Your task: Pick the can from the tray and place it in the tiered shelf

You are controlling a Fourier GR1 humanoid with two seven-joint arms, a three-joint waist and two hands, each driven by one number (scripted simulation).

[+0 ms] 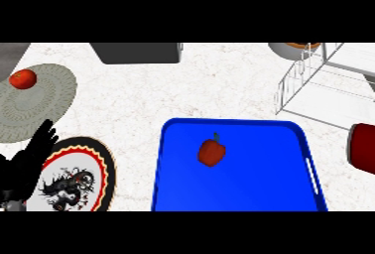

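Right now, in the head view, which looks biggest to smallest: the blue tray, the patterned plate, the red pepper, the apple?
1. blue tray
2. patterned plate, partly hidden
3. red pepper
4. apple, close to the pepper; it sits farther away, so that order is unsure.

White marble counter (198, 89) with faint grey veins fills the view, evenly lit, no hard shadows. A dark grey box (138, 52) sits at the far edge, cut off by the frame. Far left, a round woven mat (44, 106) lies flat, grey-green, partly out of view. A darker grey surface (11, 53) shows in the top left corner, just past the mat.
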